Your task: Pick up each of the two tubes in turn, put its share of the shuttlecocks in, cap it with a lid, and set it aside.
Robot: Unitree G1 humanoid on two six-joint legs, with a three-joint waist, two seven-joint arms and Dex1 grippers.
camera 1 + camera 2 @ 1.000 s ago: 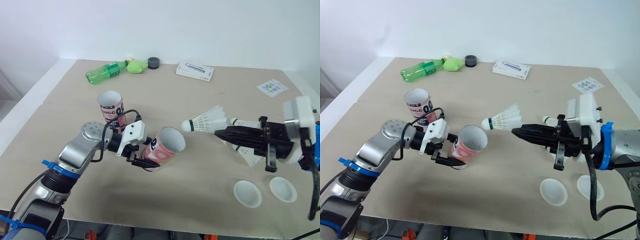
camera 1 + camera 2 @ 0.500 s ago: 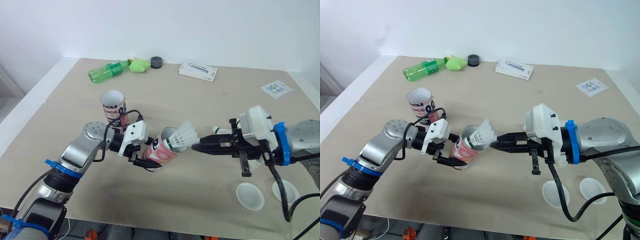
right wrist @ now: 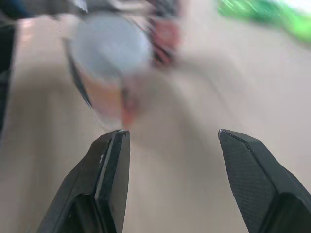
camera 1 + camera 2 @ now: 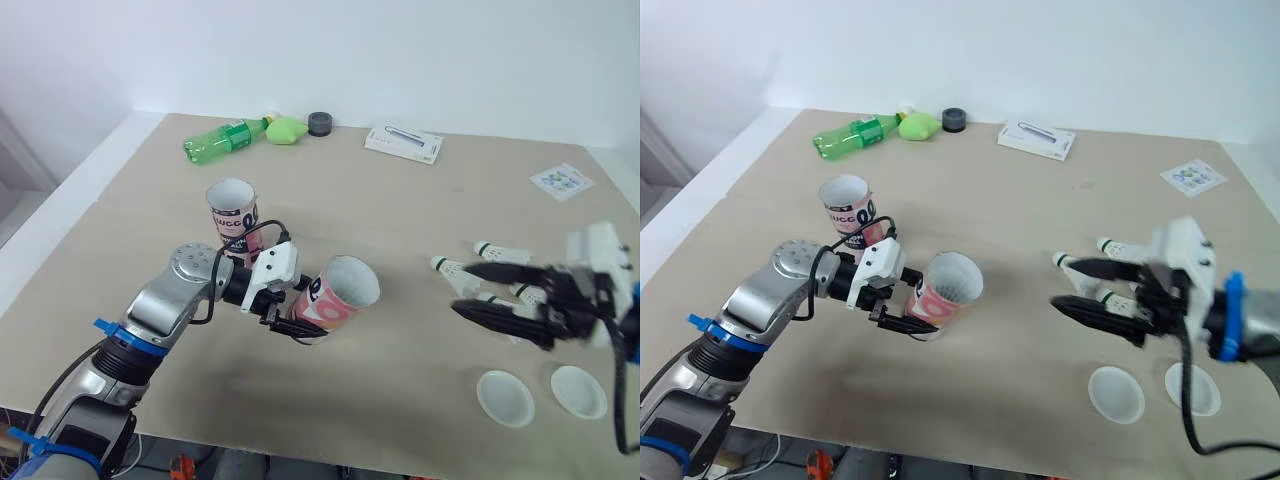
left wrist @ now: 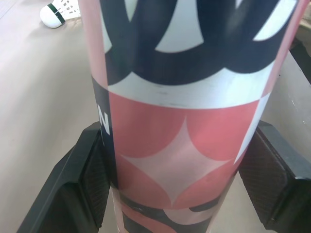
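Note:
My left gripper [image 4: 287, 318] is shut on a pink, black and white tube [image 4: 333, 298], held tilted just above the table with its open mouth toward the right. In the left wrist view the tube [image 5: 184, 97] sits between both fingers [image 5: 82, 189]. A second tube [image 4: 232, 215] stands upright behind it. My right gripper [image 4: 462, 288] hangs open and empty to the right of the held tube, over four loose shuttlecocks [image 4: 450, 268]. Two white lids [image 4: 505, 398] lie near the front right edge. The right wrist view looks between the open fingers [image 3: 111, 170] at the blurred tube [image 3: 112, 63].
Along the back edge lie a green bottle [image 4: 225, 138], a green lump [image 4: 288, 128], a black roll [image 4: 320, 123] and a white box [image 4: 403, 143]. A sticker sheet [image 4: 562, 181] lies at the back right. One shuttlecock [image 5: 58, 9] shows past the tube in the left wrist view.
My right gripper carried a shuttlecock to the held tube's mouth, opened, and drew back to the right, empty. The shuttlecock is out of sight inside the tube. The left arm held still.

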